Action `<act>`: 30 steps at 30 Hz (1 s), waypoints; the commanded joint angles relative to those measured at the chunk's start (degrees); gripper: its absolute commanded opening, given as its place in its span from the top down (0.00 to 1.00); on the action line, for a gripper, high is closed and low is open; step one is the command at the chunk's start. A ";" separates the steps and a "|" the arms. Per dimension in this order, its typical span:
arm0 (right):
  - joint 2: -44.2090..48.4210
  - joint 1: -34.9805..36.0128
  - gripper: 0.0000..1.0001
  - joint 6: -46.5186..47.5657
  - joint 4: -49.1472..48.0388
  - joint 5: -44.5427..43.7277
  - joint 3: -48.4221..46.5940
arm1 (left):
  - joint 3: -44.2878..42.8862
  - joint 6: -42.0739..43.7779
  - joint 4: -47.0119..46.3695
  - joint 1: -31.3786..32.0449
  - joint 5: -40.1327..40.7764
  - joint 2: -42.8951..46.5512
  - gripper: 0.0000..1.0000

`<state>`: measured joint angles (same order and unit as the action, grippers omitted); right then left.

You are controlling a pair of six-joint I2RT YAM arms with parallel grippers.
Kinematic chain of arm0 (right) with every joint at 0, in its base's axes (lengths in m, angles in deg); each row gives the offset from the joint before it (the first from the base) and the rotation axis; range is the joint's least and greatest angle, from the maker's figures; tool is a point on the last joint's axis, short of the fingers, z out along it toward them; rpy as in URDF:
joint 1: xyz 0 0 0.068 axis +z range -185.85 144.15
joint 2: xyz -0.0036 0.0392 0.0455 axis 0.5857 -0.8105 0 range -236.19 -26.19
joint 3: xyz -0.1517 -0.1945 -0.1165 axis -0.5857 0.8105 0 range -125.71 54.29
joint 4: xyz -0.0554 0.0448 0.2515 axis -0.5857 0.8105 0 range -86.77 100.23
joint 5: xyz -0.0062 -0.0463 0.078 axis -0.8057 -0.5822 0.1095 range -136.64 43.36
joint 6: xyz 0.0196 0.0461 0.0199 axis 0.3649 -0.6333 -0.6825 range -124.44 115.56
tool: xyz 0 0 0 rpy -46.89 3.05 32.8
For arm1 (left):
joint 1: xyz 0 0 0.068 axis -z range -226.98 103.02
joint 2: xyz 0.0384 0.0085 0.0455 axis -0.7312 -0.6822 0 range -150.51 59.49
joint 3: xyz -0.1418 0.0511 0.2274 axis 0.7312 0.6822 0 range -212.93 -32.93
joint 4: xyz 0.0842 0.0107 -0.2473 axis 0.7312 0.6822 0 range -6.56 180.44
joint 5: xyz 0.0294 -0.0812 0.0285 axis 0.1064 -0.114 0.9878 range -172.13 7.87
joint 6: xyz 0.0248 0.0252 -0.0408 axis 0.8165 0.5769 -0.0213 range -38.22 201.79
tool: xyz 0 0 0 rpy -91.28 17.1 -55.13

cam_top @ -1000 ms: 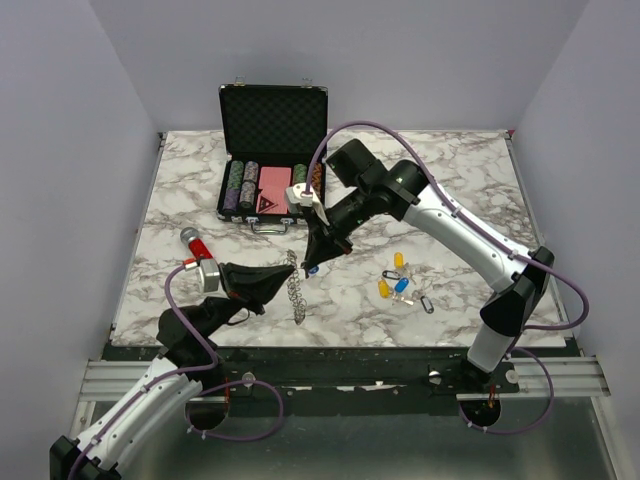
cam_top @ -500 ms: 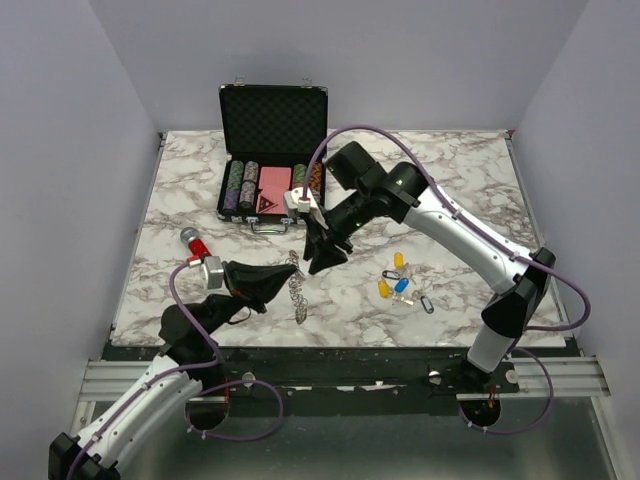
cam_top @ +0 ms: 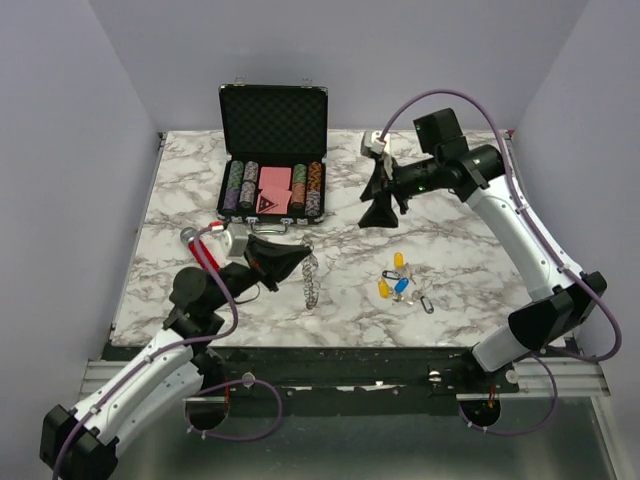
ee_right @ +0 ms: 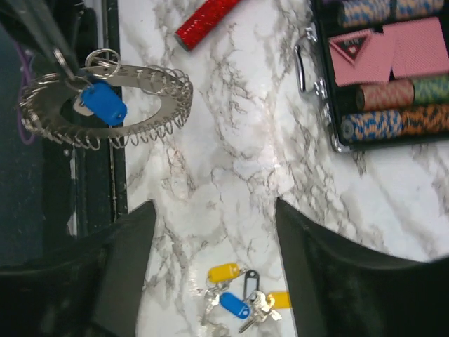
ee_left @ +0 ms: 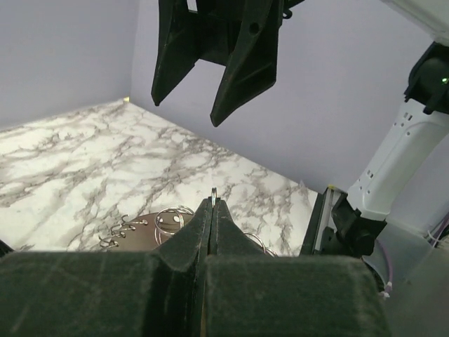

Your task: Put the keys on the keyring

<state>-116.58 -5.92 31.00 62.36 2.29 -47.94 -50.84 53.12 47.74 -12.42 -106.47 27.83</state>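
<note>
Top: we see left gripper (cam_top: pixel 298 260) jaws together, pinching keyring (cam_top: pixel 311 280), which hangs beneath tips. Right gripper (cam_top: pixel 380 218) jaws apart, empty; second ago closed at ring, now well apart from it.

Left wrist: right gripper's fingers (ee_left: pixel 245 56) loom beyond our closed jaws.

Right wrist: one blue key (ee_right: pixel 102 104) on ring. Between fingers, loose keys (ee_right: pixel 235 295): two yellow, one blue. Poker case (ee_right: pixel 379 70) and red cylinder (ee_right: pixel 207 17) beyond.

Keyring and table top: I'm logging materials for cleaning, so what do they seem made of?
The silvery keyring fringed with wire loops looks like polished metal: it glints. The white, grey-veined table top looks like marble, though possibly a printed laminate.
</note>
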 commanded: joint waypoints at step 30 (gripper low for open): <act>33.70 -38.63 0.00 -16.81 -35.75 6.01 55.65 | -60.05 -4.56 18.73 -0.38 -9.85 -70.29 1.00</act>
<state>-83.88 -44.15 13.80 29.34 7.49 6.61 -109.22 50.39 63.72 -12.77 -116.42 -42.79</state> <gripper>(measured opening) 0.997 0.007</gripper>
